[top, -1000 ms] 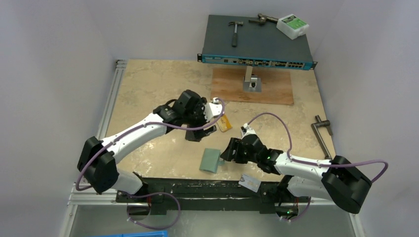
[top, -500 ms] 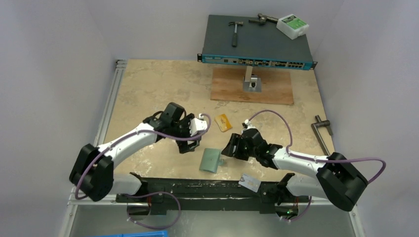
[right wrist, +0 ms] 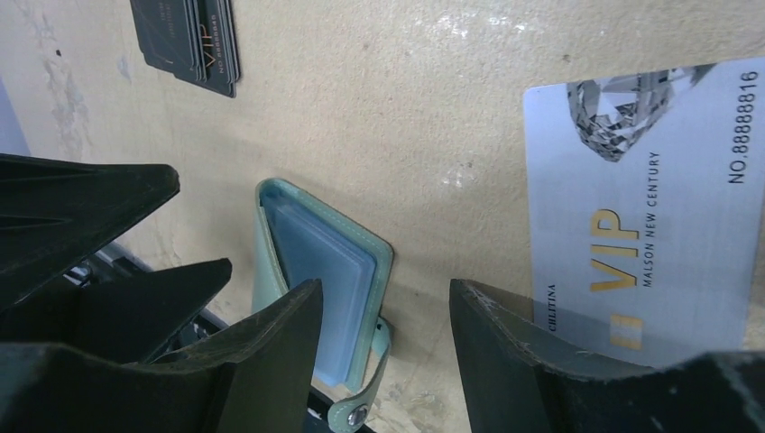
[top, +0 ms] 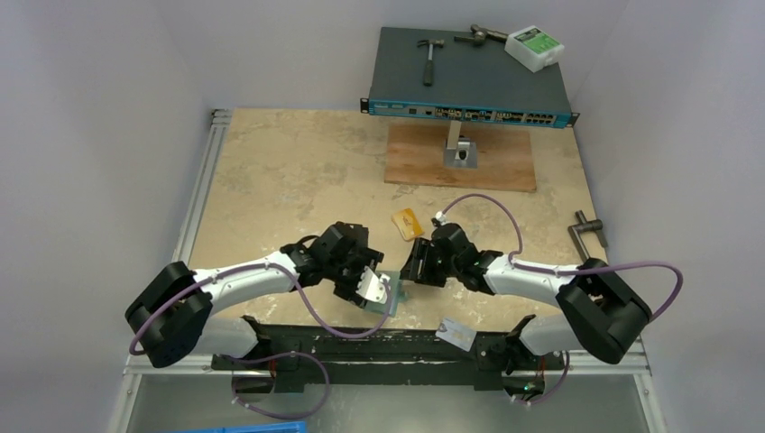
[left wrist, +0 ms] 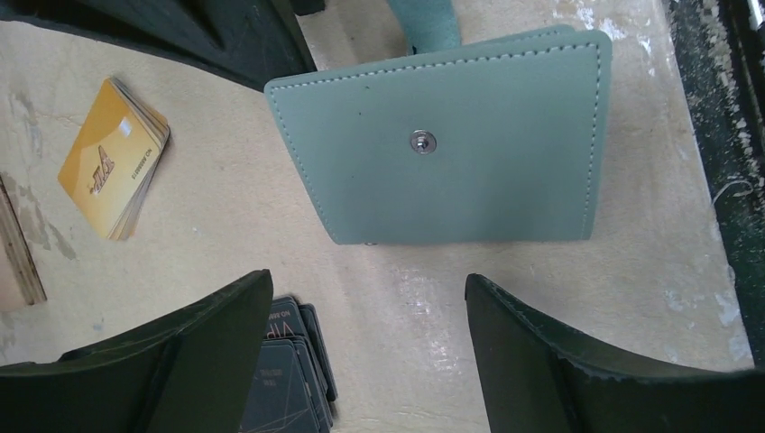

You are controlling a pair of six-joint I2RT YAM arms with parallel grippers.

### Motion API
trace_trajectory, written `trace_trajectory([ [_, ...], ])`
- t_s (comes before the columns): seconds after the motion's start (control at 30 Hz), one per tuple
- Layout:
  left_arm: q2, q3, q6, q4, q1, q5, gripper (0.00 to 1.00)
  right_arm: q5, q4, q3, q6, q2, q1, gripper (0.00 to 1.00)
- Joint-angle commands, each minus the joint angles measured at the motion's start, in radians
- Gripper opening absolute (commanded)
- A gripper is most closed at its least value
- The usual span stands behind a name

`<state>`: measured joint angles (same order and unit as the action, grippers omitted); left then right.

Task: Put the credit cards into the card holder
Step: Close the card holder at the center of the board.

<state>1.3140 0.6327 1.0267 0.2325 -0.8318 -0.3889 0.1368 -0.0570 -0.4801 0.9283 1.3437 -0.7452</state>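
Both arms have closed in on the card holder [left wrist: 442,144]: your left gripper [left wrist: 370,352] swung back from the orange cards [left wrist: 113,171], and your right gripper [right wrist: 383,361] edged left.
Your left jaws stand wide and empty. The holder lies partly open near the table's near edge, just beyond their tips, long side across the gap. Your right jaws, half spread and empty, face its pale-lined mouth from the right. The silver card [right wrist: 649,207] lies just right of them.
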Motion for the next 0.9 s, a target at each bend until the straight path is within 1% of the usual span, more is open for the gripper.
trace_trajectory([
  [0.0,-0.027,-0.026,0.099,-0.117,-0.001,-0.013,0.77,0.021,0.071,-0.021,-0.027,0.023,0.001,0.54],
  [0.1,-0.024,-0.048,0.142,-0.126,-0.008,-0.038,0.76,0.021,0.099,-0.043,-0.038,0.033,0.002,0.54],
  [0.27,-0.015,-0.024,0.165,-0.087,-0.032,-0.06,0.75,0.018,0.111,-0.042,-0.039,0.03,0.002,0.54],
  [0.33,-0.005,-0.006,0.163,-0.062,-0.055,-0.06,0.69,0.015,0.121,-0.041,-0.037,0.021,0.001,0.54],
  [0.4,0.005,0.005,0.163,-0.038,-0.083,-0.048,0.58,0.005,0.136,-0.037,-0.038,0.002,0.002,0.54],
  [0.5,0.015,0.015,0.177,0.019,-0.113,-0.052,0.46,0.001,0.14,-0.023,-0.034,-0.027,0.01,0.54],
  [0.63,0.035,0.009,0.227,0.089,-0.164,-0.031,0.41,0.0,0.15,-0.024,-0.037,-0.039,0.019,0.54],
  [0.7,0.051,0.014,0.223,0.11,-0.179,-0.028,0.4,-0.002,0.16,-0.028,-0.04,-0.043,0.022,0.53],
  [0.8,0.089,0.027,0.207,0.11,-0.189,-0.009,0.32,0.0,0.176,-0.029,-0.04,-0.063,0.027,0.53],
  [0.87,0.114,0.035,0.194,0.099,-0.192,0.002,0.3,0.002,0.192,-0.032,-0.048,-0.079,0.029,0.53],
])
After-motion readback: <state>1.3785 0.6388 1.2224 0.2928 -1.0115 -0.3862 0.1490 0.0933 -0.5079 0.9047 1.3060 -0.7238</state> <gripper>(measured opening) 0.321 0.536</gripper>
